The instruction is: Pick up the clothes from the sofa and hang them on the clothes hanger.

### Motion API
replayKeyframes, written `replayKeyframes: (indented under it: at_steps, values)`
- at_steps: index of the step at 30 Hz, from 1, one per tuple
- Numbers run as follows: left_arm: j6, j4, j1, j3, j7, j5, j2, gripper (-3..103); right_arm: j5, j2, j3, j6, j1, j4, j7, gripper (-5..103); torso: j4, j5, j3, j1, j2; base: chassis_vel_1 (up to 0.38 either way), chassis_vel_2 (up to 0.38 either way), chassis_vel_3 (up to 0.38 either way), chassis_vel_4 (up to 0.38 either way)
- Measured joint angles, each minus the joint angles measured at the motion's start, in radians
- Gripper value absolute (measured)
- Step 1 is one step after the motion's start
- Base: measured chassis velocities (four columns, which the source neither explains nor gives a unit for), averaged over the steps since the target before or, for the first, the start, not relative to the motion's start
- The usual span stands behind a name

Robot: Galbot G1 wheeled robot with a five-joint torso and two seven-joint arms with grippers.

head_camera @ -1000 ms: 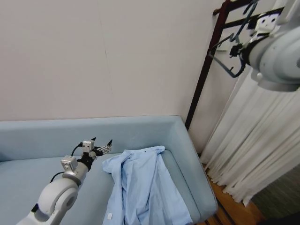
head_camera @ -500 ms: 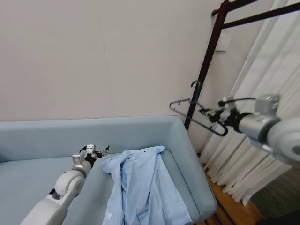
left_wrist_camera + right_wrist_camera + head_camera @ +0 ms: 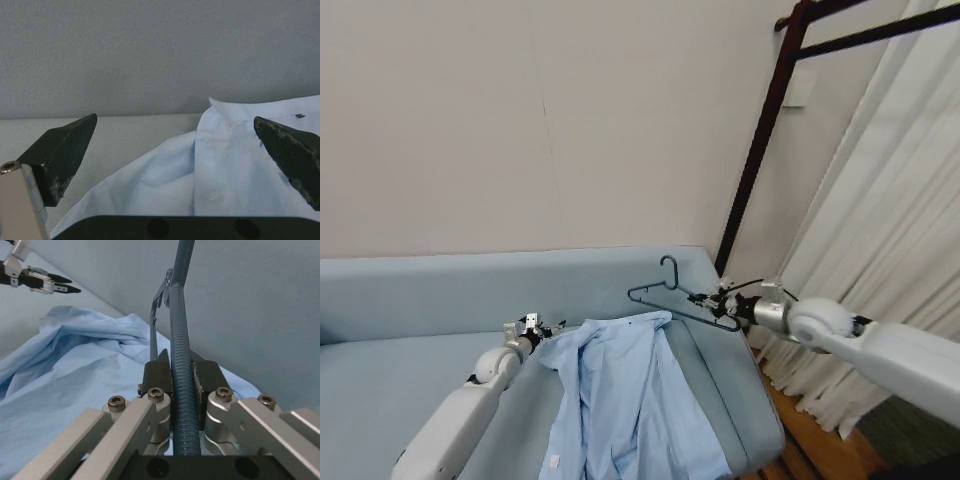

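One light-blue shirt (image 3: 630, 400) lies crumpled on the sofa (image 3: 410, 300), low and a little right of centre in the head view, its collar towards the backrest. The left gripper (image 3: 552, 326) sits just beside the shirt's upper left edge with its jaws spread wide and nothing between them. The right gripper (image 3: 722, 300), right of centre, has its jaws pressed together on a ribbed part of the dark hanger (image 3: 670, 295), which hangs in the air just above the collar.

The likeliest slip, as I judge it, is a poor pinch. The cloth is bunched and folded, so the left jaws may catch a single loose layer, or the seat cover with it, and the shirt would slide out or lift crooked. The hanger is held just to one side of its hook, so any snag in the fabric could twist it in the grip. The two grippers work near each other over the collar and may knock together.

Counted: one shirt, one hanger, one sofa, two grippers, one dark rack (image 3: 760, 140) at upper right, one pale curtain (image 3: 880, 250) beside it.
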Motion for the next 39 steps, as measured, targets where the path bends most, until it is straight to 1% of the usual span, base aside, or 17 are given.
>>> replayKeyframes:
  at_steps: [2, 4, 5, 6, 7, 8, 11, 13, 14, 17, 18, 22, 29, 35, 37, 38, 39]
  values:
    - [-0.011, 0.038, -0.006, 0.005, 0.008, 0.004, -0.008, 100, -0.013, 0.080, -0.007, 0.013, -0.016, -0.065, -0.034, 8, 0.0026, 0.0007, 0.000, 0.000, 0.000, 0.000, 0.000, 0.000, 0.000]
    - [-0.026, 0.081, -0.032, 0.031, 0.028, 0.006, -0.029, 100, -0.029, 0.121, -0.003, 0.034, -0.049, -0.100, -0.045, 8, 0.0028, -0.0002, 0.000, 0.000, 0.000, 0.025, 0.052, 0.026, 0.024]
    - [-0.026, 0.081, -0.032, 0.031, 0.028, 0.006, -0.029, 100, -0.029, 0.121, -0.003, 0.034, -0.049, -0.100, -0.045, 8, 0.0028, -0.0002, 0.000, 0.000, 0.000, 0.039, 0.052, 0.033, 0.028]
    - [-0.032, 0.101, -0.046, 0.046, 0.042, 0.007, -0.042, 100, -0.034, 0.136, 0.006, 0.040, -0.069, -0.113, -0.047, 8, 0.0026, 0.0001, 0.000, 0.000, 0.000, 0.022, 0.052, 0.033, -0.011]
    - [-0.040, 0.116, -0.059, 0.060, 0.054, 0.008, -0.055, 100, -0.038, 0.143, 0.013, 0.044, -0.083, -0.120, -0.048, 8, 0.0015, 0.0004, 0.000, 0.000, 0.000, 0.000, 0.000, 0.000, 0.000]
    - [-0.045, 0.125, -0.068, 0.071, 0.066, 0.008, -0.067, 100, -0.041, 0.145, 0.017, 0.046, -0.093, -0.126, -0.051, 8, 0.0005, 0.0001, 0.000, 0.000, 0.000, 0.000, 0.000, 0.000, 0.000]
    - [-0.055, 0.143, -0.084, 0.090, 0.091, 0.008, -0.086, 100, -0.045, 0.146, 0.022, 0.047, -0.106, -0.137, -0.061, 8, 0.0003, 0.0000, 0.000, 0.000, 0.000, 0.000, 0.000, 0.000, 0.000]
    - [-0.079, 0.182, -0.113, 0.120, 0.128, 0.005, -0.114, 100, -0.046, 0.142, 0.025, 0.047, -0.118, -0.152, -0.074, 8, 0.0003, 0.0005, 0.000, 0.000, 0.000, 0.000, 0.000, 0.000, 0.000]
    - [-0.079, 0.182, -0.113, 0.120, 0.128, 0.005, -0.114, 100, -0.046, 0.142, 0.025, 0.047, -0.118, -0.152, -0.074, 8, 0.0003, 0.0005, 0.000, 0.000, 0.000, 0.000, 0.000, 0.000, 0.000]
    - [-0.105, 0.281, -0.170, 0.159, 0.155, 0.026, -0.163, 100, -0.050, 0.140, 0.031, 0.056, -0.134, -0.160, -0.076, 8, 0.0009, 0.0004, 0.000, 0.000, 0.000, 0.000, 0.000, 0.000, 0.000]
    - [-0.105, 0.281, -0.170, 0.159, 0.155, 0.026, -0.163, 100, -0.050, 0.140, 0.031, 0.056, -0.134, -0.160, -0.076, 8, 0.0009, 0.0004, 0.000, 0.000, 0.000, 0.000, 0.000, 0.000, 0.000]
    - [-0.132, 0.414, -0.241, 0.171, 0.165, 0.053, -0.225, 100, -0.055, 0.137, 0.042, 0.058, -0.153, -0.155, -0.061, 8, 0.0012, 0.0004, 0.000, 0.000, 0.000, 0.000, 0.000, 0.000, 0.000]
    - [-0.140, 0.485, -0.287, 0.160, 0.167, 0.055, -0.258, 100, -0.064, 0.139, 0.050, 0.066, -0.165, -0.160, -0.039, 8, 0.0011, 0.0003, 0.000, 0.000, 0.000, 0.000, 0.000, 0.000, 0.000]
    - [-0.178, 0.645, -0.373, 0.164, 0.220, 0.055, -0.291, 100, -0.063, 0.135, 0.054, 0.072, -0.169, -0.160, -0.020, 8, 0.0011, 0.0003, 0.000, 0.000, 0.000, 0.000, 0.000, 0.000, 0.000]
    - [-0.182, 0.672, -0.387, 0.166, 0.233, 0.056, -0.296, 100, -0.062, 0.133, 0.055, 0.072, -0.169, -0.159, -0.018, 8, 0.0011, 0.0003, 0.000, 0.000, 0.000, 0.000, 0.000, 0.000, 0.000]
    - [-0.185, 0.690, -0.395, 0.169, 0.243, 0.057, -0.299, 103, -0.061, 0.131, 0.055, 0.072, -0.168, -0.159, -0.016, 8, 0.0009, 0.0003, 0.000, 0.000, 0.000, 0.000, 0.000, 0.000, 0.000]
    - [-0.191, 0.713, -0.404, 0.173, 0.258, 0.062, -0.304, 103, -0.060, 0.130, 0.055, 0.072, -0.168, -0.159, -0.015, 8, 0.0010, 0.0003, 0.000, 0.000, 0.000, 0.000, 0.000, 0.000, 0.000]
